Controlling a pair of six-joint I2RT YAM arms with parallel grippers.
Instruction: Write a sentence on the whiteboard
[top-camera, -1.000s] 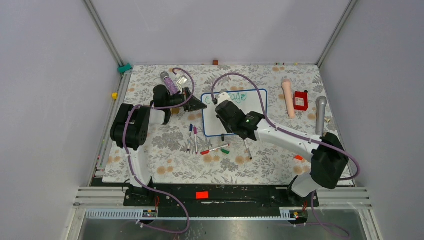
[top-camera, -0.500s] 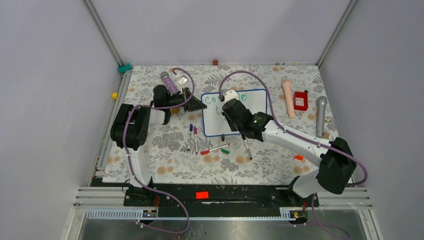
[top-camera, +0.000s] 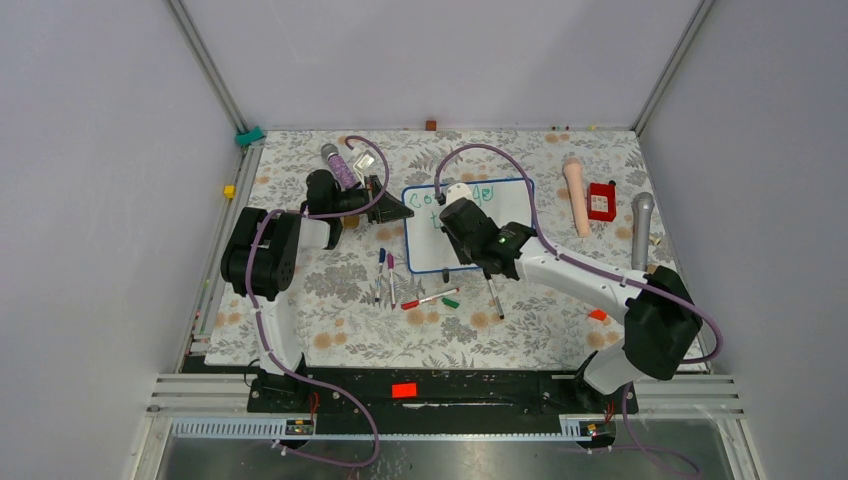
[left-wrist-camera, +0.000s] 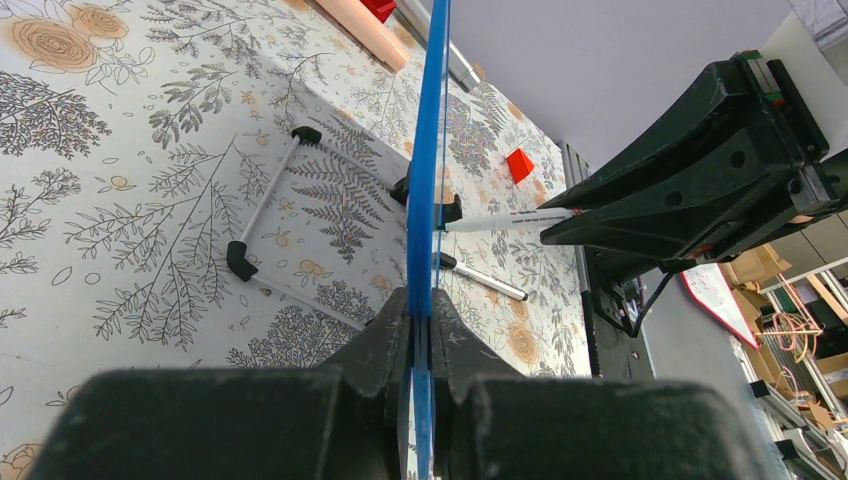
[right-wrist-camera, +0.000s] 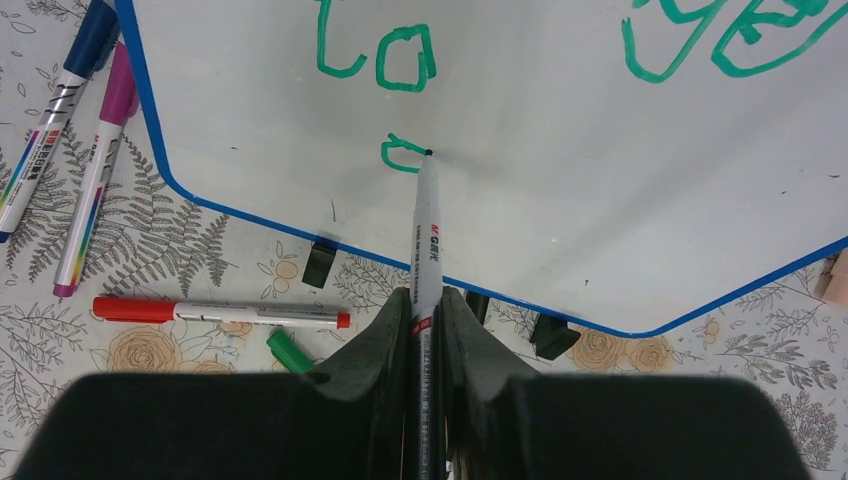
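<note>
The sentence (right-wrist-camera: 379, 62) is in green on the whiteboard (right-wrist-camera: 560, 170). I can read a finished "to", and above it to the right are the lower parts of some bigger letters, maybe "ge", but the edge of the wrist view cuts them. Under the "to" there is only one small green curl, and the tip of my marker (right-wrist-camera: 426, 235) touches the board at the end of this curl. My right gripper (right-wrist-camera: 426, 300) is closed tight on the body of the marker, one finger on each side of it. My left gripper (left-wrist-camera: 420, 305) is also closed, and it pinches the blue frame at the left edge of the board, which its camera sees exactly from the side, as a thin blue line. The board is in the middle of the table (top-camera: 330, 300), a little toward the far side, with two black clip feet on its near edge. Just beside this edge lie a red marker (right-wrist-camera: 215, 311) and a green cap (right-wrist-camera: 290, 352), and near the board's left corner a pink marker (right-wrist-camera: 98, 180) and a blue marker (right-wrist-camera: 55, 110) lie side by side.
</note>
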